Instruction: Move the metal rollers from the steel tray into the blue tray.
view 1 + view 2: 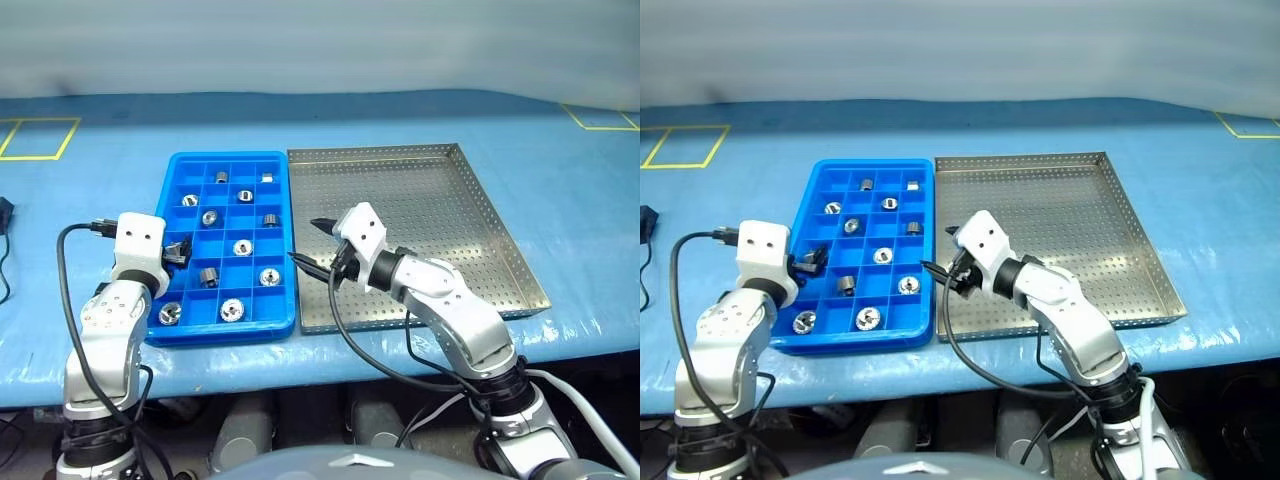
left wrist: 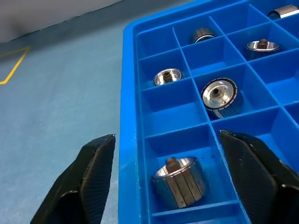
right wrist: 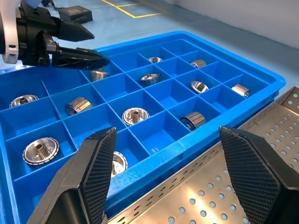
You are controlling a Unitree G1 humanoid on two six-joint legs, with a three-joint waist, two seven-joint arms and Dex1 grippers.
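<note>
The blue tray [image 1: 232, 158] lies on the table with several metal rollers [image 1: 232, 309] spread over its compartments. To its right, touching it, is the steel tray [image 1: 430, 210], its perforated floor bare. My left gripper [image 1: 178, 252] is open over the blue tray's left column. One roller [image 2: 180, 184] lies in the compartment between its fingers [image 2: 96, 172], untouched. My right gripper [image 1: 312, 242] is open and empty. It hovers over the seam between the two trays, pointing toward the blue one [image 3: 154, 135].
A blue cover [image 1: 560, 180] lies over the table, marked with yellow tape squares [image 1: 40, 138] at the far left and far right. A black object [image 1: 4, 215] sits at the left edge. Black cables [image 1: 62, 262] loop from both wrists near the table's front edge.
</note>
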